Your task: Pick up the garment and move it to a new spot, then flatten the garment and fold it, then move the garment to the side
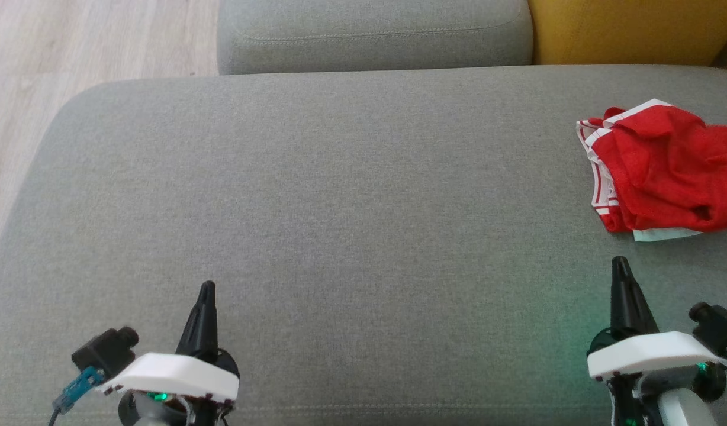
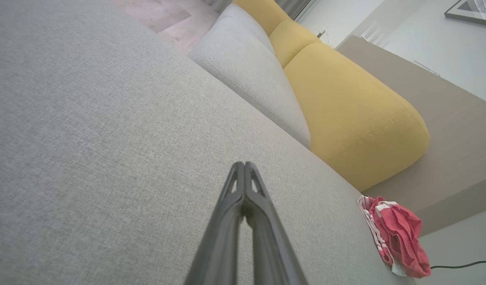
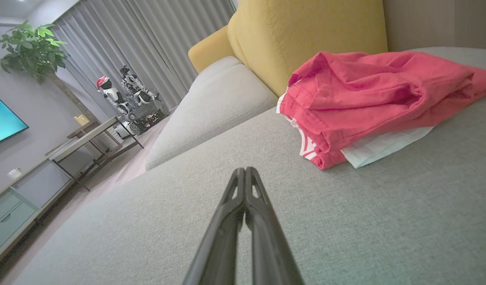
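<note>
garment point(image 1: 665, 165) cut by head view's right edge, white cloth point(image 1: 665, 235) mostly hidden beneath

Grey sofa seat point(image 1: 340, 207), yellow cushion point(image 1: 624, 29), pale wood floor point(image 1: 73, 47), grey curtains point(image 3: 148, 39), possibly TV point(image 3: 1, 118).

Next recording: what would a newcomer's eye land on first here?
The crumpled red garment with white-striped trim stands out, lying at the far right of the grey sofa seat. A yellow cushion sits behind it. The left end effector and right end effector, both shut and empty, are at the seat's near edge, the right one just short of the garment.
</note>
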Controlling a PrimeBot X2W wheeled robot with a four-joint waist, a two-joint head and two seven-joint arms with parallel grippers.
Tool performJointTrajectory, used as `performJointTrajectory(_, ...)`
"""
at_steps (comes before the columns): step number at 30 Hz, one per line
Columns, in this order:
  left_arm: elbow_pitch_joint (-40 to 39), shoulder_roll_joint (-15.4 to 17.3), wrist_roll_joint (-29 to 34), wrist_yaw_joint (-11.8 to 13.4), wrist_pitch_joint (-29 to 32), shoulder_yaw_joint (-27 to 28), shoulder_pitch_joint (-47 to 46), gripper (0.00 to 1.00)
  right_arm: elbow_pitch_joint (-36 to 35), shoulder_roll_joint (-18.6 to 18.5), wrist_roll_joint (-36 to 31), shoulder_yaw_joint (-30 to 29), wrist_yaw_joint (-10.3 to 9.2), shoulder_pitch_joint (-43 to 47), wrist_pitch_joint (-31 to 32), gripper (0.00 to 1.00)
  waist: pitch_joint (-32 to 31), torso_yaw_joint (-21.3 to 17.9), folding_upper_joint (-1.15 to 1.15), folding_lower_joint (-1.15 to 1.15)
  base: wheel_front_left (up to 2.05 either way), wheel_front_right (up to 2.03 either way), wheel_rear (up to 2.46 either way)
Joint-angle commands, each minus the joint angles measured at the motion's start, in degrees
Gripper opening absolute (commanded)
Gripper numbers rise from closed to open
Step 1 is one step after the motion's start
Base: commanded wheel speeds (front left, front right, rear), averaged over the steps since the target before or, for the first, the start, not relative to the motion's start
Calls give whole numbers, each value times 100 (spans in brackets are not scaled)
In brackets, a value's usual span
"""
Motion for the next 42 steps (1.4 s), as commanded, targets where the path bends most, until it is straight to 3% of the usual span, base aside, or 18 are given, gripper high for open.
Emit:
performJointTrajectory(1,-155,72,-105,-47,20,115,-331,0,-215,-7,145,-3,13,-311,30,0,-1,-1,0,0,0,0,0)
performJointTrajectory(42,14,114,-2437,-325,670,733,-548,0,-263,24,3035,-234,25,-415,706,0,-33,-74,0,0,0,0,0)
